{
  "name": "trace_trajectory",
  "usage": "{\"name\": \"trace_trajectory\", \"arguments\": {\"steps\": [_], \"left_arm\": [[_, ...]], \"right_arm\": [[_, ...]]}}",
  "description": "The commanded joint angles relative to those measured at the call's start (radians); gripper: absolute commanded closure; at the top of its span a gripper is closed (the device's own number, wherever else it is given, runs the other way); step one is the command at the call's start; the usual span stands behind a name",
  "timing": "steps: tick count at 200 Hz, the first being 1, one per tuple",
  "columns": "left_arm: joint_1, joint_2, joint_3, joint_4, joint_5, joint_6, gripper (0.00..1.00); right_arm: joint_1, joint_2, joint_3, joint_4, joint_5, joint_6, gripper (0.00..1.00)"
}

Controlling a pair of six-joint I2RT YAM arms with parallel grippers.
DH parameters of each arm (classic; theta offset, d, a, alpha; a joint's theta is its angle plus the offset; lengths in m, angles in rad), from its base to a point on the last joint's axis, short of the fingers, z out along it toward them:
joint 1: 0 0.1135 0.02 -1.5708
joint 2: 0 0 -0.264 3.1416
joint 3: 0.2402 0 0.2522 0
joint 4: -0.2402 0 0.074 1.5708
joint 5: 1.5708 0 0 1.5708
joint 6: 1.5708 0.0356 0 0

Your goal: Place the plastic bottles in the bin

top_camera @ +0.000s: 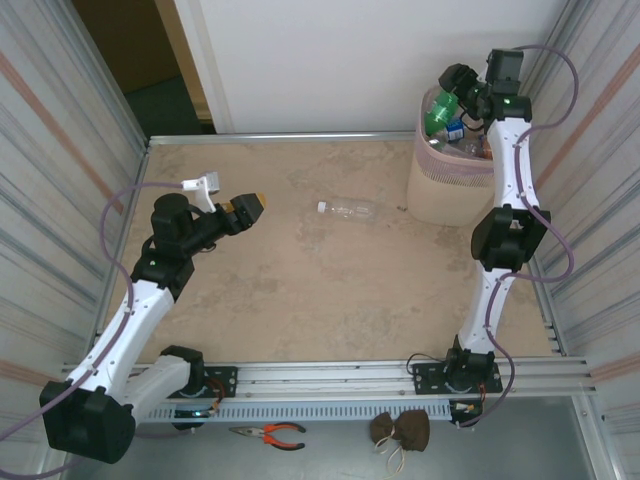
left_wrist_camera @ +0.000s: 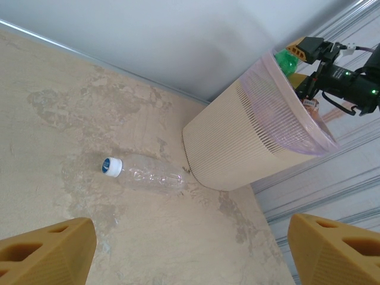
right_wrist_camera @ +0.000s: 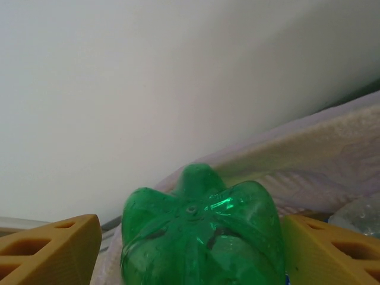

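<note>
One clear plastic bottle (top_camera: 350, 210) (left_wrist_camera: 148, 173) with a white and blue cap lies on its side on the table, just left of the bin's foot. The beige bin (top_camera: 445, 190) (left_wrist_camera: 237, 142) with a pink liner stands at the far right, with other bottles (top_camera: 465, 140) inside. My right gripper (top_camera: 452, 92) (right_wrist_camera: 193, 237) hovers over the bin's mouth. A green bottle (top_camera: 438, 115) (right_wrist_camera: 202, 231) (left_wrist_camera: 288, 59) sits between its fingers with a gap at the left finger (right_wrist_camera: 53, 249). My left gripper (top_camera: 250, 205) (left_wrist_camera: 190, 237) is open and empty, above the table left of the clear bottle.
Corrugated metal walls (top_camera: 60, 150) close in the left and right sides, and a white wall stands behind. Orange-handled pliers (top_camera: 270, 433) and a brown pouch (top_camera: 400, 430) lie below the arm bases. A wide stretch of bare table (top_camera: 300, 290) lies between the arms.
</note>
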Motion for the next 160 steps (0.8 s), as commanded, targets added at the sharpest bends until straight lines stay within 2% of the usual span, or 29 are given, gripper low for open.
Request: {"name": "trace_trajectory", "arguments": {"steps": [1, 43, 92, 160], "left_arm": [[0.008, -0.027, 0.007, 0.003, -0.005, -0.001, 0.16], [0.008, -0.025, 0.007, 0.007, 0.001, -0.004, 0.16], [0.008, -0.035, 0.001, 0.004, -0.003, -0.005, 0.16], [0.009, -0.049, -0.013, 0.003, -0.009, -0.006, 0.16]], "right_arm": [[0.008, -0.069, 0.044, -0.071, 0.096, -0.097, 0.21], [0.029, -0.111, 0.049, -0.084, 0.126, -0.181, 0.27], [0.036, -0.053, 0.068, -0.086, -0.066, -0.205, 0.36], [-0.008, 0.063, 0.085, -0.177, -0.121, -0.218, 0.4]]}}
